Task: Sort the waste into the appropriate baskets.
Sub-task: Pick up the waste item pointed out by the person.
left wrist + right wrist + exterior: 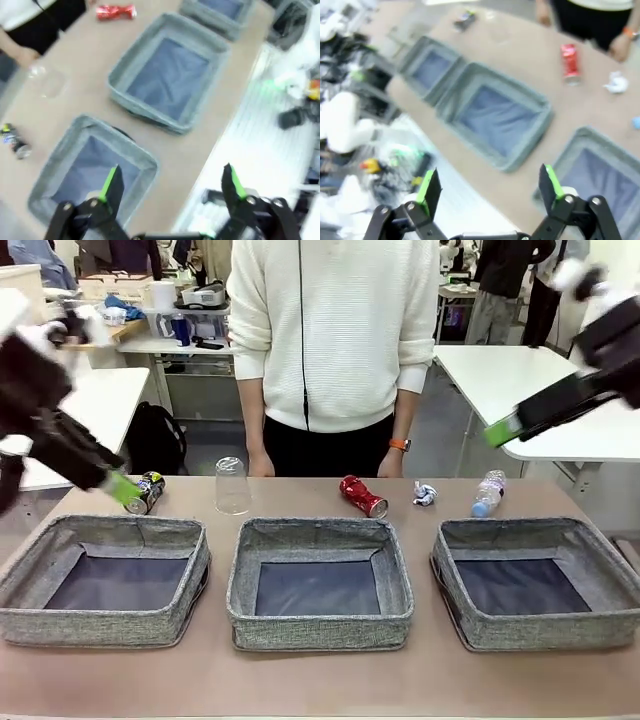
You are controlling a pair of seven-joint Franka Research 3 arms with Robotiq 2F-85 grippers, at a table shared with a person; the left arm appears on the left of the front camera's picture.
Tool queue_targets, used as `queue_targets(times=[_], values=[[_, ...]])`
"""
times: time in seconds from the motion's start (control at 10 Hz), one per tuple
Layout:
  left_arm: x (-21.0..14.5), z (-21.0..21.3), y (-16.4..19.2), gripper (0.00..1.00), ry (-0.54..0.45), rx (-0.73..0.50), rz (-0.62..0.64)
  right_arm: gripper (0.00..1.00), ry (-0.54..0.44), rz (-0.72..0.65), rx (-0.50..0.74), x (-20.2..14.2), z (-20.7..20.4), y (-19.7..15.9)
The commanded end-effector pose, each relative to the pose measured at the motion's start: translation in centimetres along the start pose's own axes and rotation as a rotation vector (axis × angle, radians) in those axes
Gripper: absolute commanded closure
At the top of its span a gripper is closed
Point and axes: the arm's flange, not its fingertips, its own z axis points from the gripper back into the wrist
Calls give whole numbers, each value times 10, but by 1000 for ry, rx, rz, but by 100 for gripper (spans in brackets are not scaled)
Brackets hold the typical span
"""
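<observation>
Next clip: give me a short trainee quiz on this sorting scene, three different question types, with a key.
1. True or false: the left basket, middle basket and right basket all hold nothing.
2. The left gripper and right gripper are: A) both open, holding nothing; B) both shut; C) one shut on a can.
3. How many pieces of waste lie on the table beyond the baskets?
Key: 1 true. 2 A. 3 five: dark printed can, clear plastic cup, crushed red can, crumpled white paper wad, small clear bottle.
</observation>
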Motion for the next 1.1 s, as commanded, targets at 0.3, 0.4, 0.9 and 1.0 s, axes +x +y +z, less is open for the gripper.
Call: queue_targets(times=[0.3, 0.4, 0.9, 1.0], values=[[-118, -41, 101, 0, -679, -473, 420, 0, -197, -548, 273, -92, 40, -111], [-109, -74, 94, 0, -716, -510, 469, 0, -266, -586, 301, -104, 45, -132], [-113, -21, 151, 0, -688, -499, 510, 0, -253, -625, 264, -93, 85, -159], [-113, -21, 151, 0, -688, -499, 510, 0, -253, -625, 264, -93, 85, -159]])
